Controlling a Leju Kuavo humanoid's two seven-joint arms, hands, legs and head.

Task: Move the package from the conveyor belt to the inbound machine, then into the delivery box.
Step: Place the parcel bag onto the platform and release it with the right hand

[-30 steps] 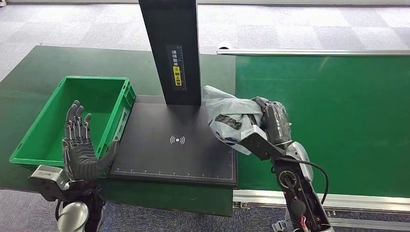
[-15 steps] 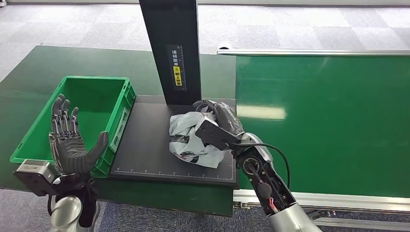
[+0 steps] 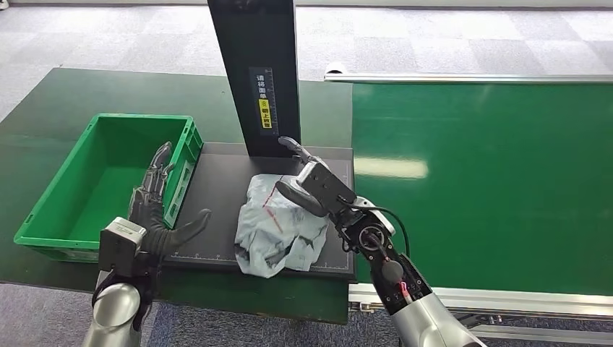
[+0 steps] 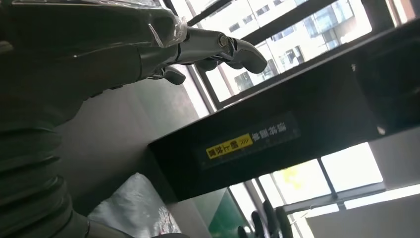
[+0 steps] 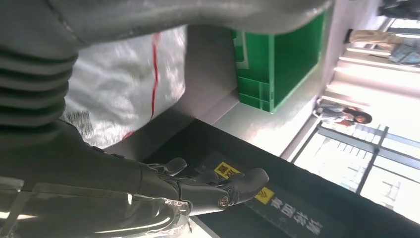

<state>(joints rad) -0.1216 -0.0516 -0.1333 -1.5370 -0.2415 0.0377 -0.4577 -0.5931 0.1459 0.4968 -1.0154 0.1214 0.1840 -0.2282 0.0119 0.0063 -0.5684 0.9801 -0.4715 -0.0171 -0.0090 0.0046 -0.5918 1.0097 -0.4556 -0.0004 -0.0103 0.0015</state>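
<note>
The grey plastic package [image 3: 278, 231] lies crumpled on the black plate of the inbound machine [image 3: 217, 188], near its front right corner. My right hand [image 3: 307, 181] hovers at the package's far right side with fingers spread, the thumb just over the bag and holding nothing. In the right wrist view the package [image 5: 124, 84] lies beside the palm, and the fingers point away from it. My left hand [image 3: 159, 210] is open, palm toward the package, at the plate's left edge beside the green delivery box [image 3: 141, 117]. The left wrist view shows its fingers [image 4: 223, 47] apart and the package [image 4: 133, 208].
The machine's black post [image 3: 260, 72] with a yellow label rises behind the plate. The green conveyor belt [image 3: 491, 181] stretches to the right, bare. The delivery box holds nothing. A person [image 5: 341, 115] stands far off in the right wrist view.
My right hand brought the package leftward from the belt's edge onto the plate and opened off it. My left hand dropped lower and moved right, toward the plate.
</note>
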